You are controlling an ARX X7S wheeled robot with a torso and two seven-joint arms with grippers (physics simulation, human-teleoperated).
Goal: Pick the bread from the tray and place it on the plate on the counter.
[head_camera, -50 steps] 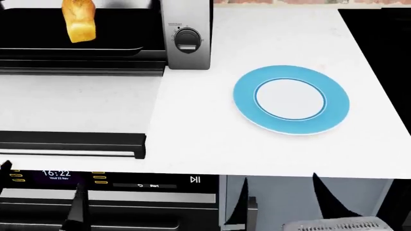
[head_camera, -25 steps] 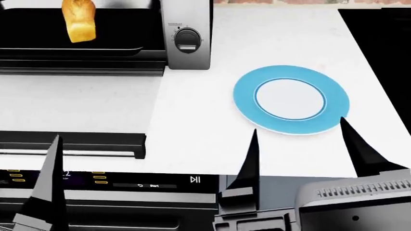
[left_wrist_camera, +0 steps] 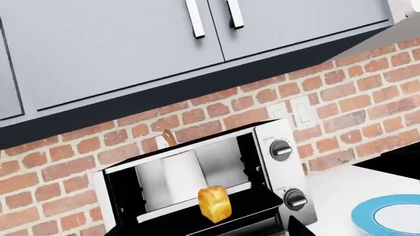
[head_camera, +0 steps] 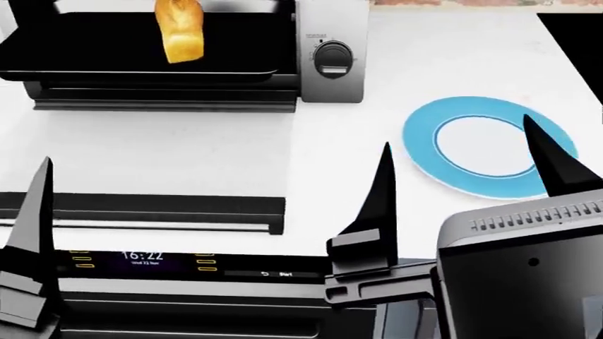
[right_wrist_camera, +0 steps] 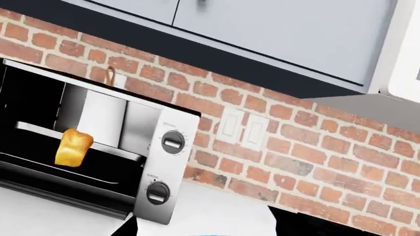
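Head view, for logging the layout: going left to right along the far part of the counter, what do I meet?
Tray → bread → oven knob → plate, all on or above the counter.

Black pointed claw (head_camera: 462, 169) fingers, grey ribbed wrist housing (head_camera: 527, 261)

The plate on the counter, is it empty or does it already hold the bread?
Empty. The plate shows a bare white centre, and the bread stands on the tray in the toaster oven.
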